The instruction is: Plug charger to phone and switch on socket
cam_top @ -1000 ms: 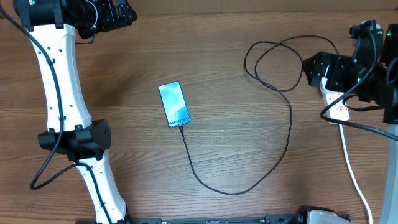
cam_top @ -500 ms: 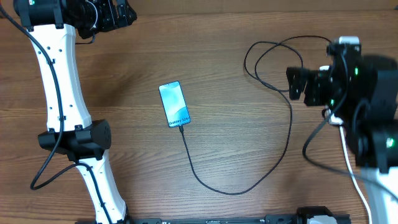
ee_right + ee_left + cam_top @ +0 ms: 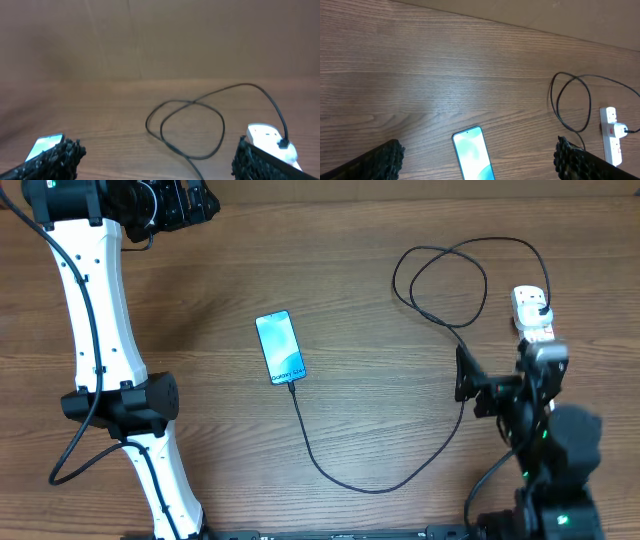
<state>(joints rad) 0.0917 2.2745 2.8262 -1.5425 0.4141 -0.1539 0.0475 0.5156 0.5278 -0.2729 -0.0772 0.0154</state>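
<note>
Phone lay mid-table, screen lit, with the charger meeting its lower edge, looping right and plugged into the socket. Both the left gripper and right gripper were spread wide.

small wording low on phone screen, too tiny to read, socket red marks illegible
</note>
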